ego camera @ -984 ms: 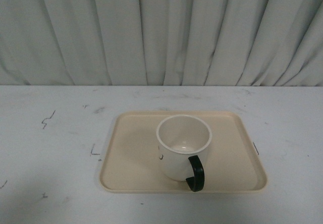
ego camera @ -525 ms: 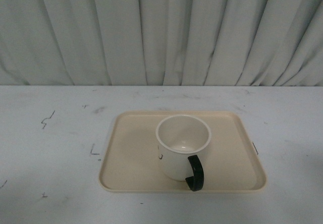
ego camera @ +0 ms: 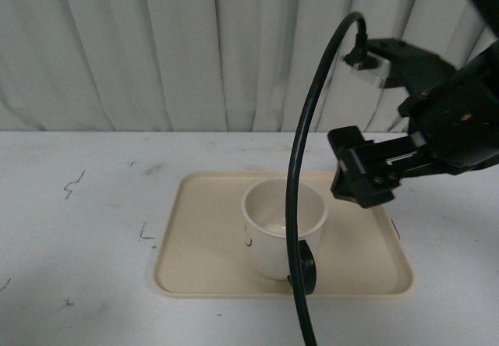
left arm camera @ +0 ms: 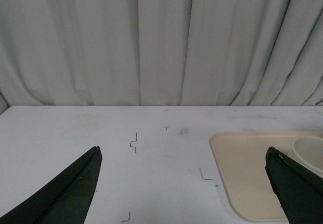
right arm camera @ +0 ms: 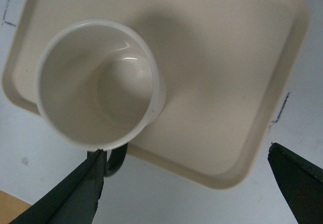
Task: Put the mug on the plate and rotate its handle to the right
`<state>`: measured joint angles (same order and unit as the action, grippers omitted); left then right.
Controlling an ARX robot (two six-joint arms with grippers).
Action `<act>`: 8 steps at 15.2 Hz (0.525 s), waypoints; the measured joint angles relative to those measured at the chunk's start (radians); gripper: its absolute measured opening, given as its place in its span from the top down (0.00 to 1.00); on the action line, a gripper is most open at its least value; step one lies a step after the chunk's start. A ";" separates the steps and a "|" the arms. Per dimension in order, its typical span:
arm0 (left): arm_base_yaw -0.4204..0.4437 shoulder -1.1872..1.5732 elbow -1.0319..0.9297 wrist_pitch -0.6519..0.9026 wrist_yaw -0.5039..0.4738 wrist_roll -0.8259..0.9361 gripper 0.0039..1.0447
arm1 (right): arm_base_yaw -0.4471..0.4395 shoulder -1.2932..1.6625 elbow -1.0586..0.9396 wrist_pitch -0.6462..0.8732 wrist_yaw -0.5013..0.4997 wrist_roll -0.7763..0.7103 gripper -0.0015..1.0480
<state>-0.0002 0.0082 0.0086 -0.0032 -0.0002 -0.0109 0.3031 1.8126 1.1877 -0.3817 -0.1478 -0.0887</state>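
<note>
Wide-open right pincer [right arm camera: 185,151] hovers to the right of mug [ego camera: 269,233]; clipping its five-o'clock handle [right arm camera: 117,162] could tip it.

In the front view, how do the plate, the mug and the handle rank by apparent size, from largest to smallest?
1. plate: clearly the widest.
2. mug: it stands on the plate.
3. handle: smallest. A black cable hides part of it, but it is still far smaller than the mug.
</note>
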 joint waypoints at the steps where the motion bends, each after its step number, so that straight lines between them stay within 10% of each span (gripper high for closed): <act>1: 0.000 0.000 0.000 0.000 0.000 0.000 0.06 | 0.010 0.081 0.080 -0.061 -0.010 0.082 0.06; 8: 0.000 0.000 0.000 0.000 0.000 0.000 0.06 | 0.090 0.280 0.225 -0.085 0.082 0.266 0.06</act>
<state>-0.0002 0.0082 0.0086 -0.0032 0.0002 -0.0109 0.3927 2.0922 1.4128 -0.4671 -0.0662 0.1768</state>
